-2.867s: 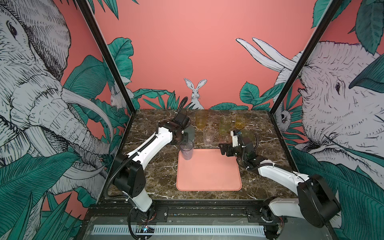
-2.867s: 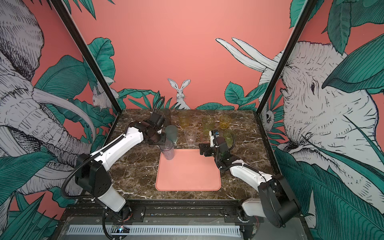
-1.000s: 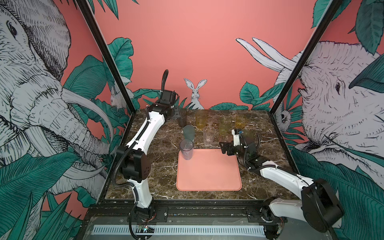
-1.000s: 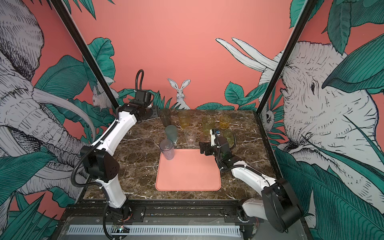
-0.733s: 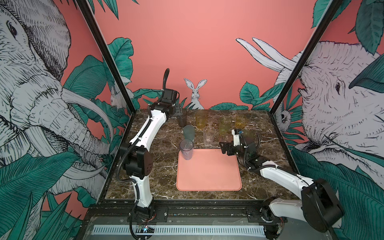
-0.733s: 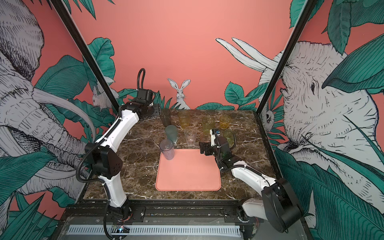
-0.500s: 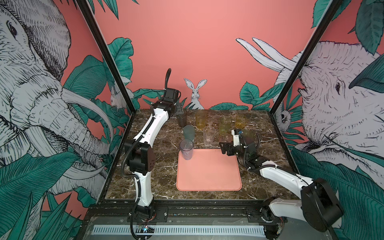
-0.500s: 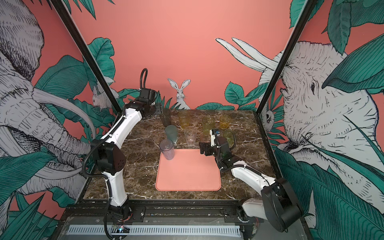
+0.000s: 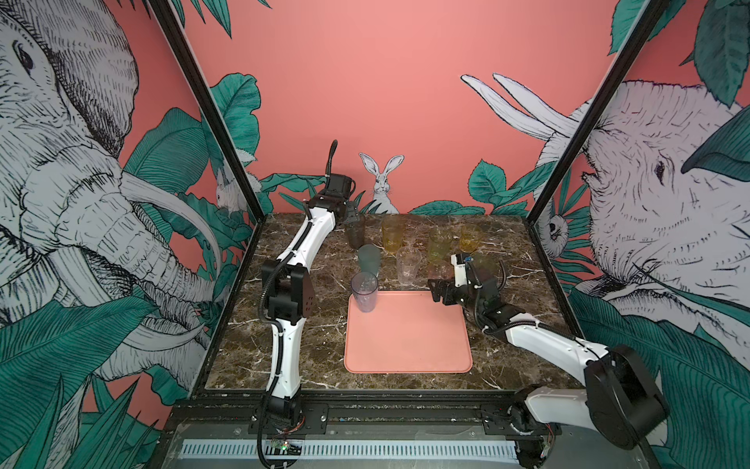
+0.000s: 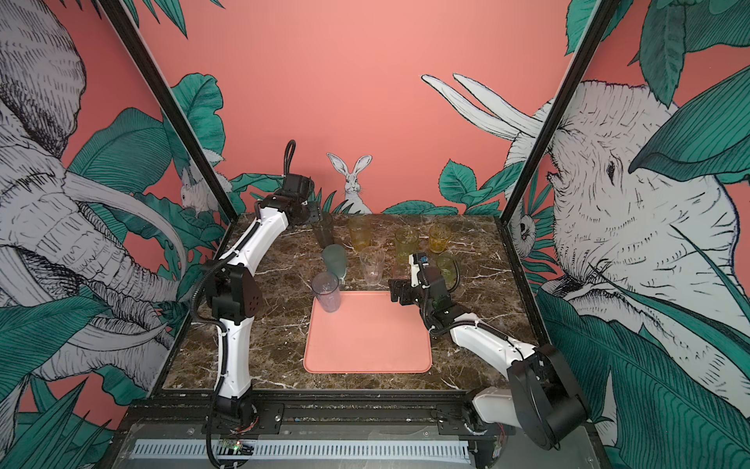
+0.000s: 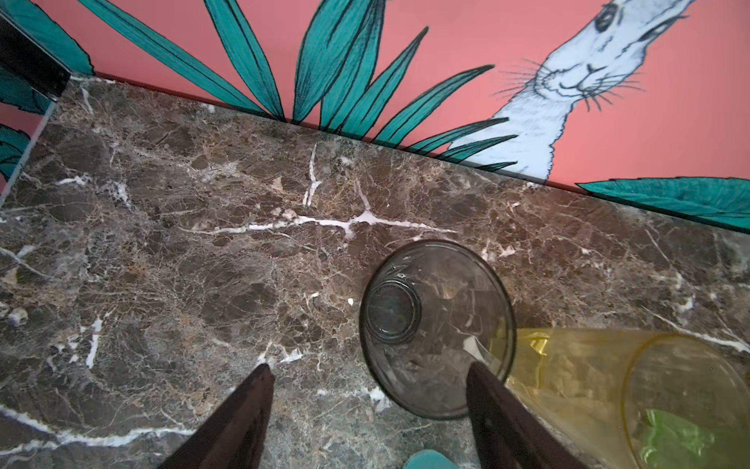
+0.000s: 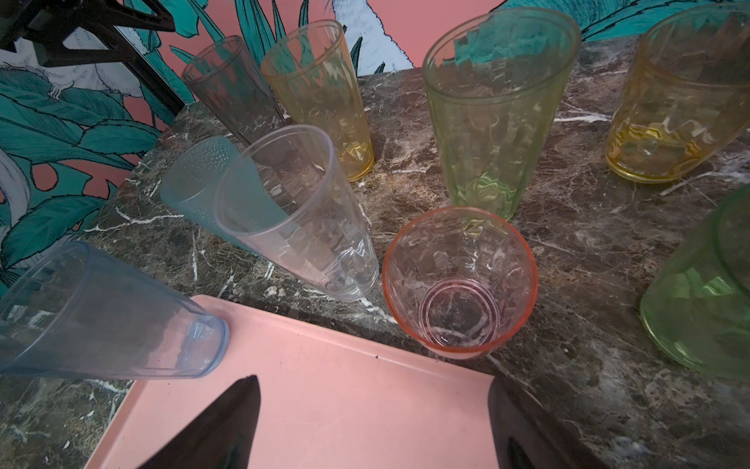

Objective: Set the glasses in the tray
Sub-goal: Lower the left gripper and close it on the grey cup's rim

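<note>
In the far-left corner of the flat salmon-pink rectangular tray (image 9: 406,337) stands one bluish translucent tumbler (image 9: 364,290); eight others remain outside. The left gripper (image 11: 367,371) and right gripper (image 12: 373,381) both have their fingers apart and hold nothing.

Surface: brown marble tabletop (image 9: 320,345), white veins. Behind: salmon back wall (image 9: 385,81), painted white rabbit (image 9: 381,182) at middle, teal leaves (image 9: 235,109) beside. Left wall elephant (image 9: 61,142); right wall elephant (image 9: 649,182). Black frame posts (image 9: 209,109) at back corners. Front: black rail (image 9: 406,414), white slotted grille (image 9: 365,448).
</note>
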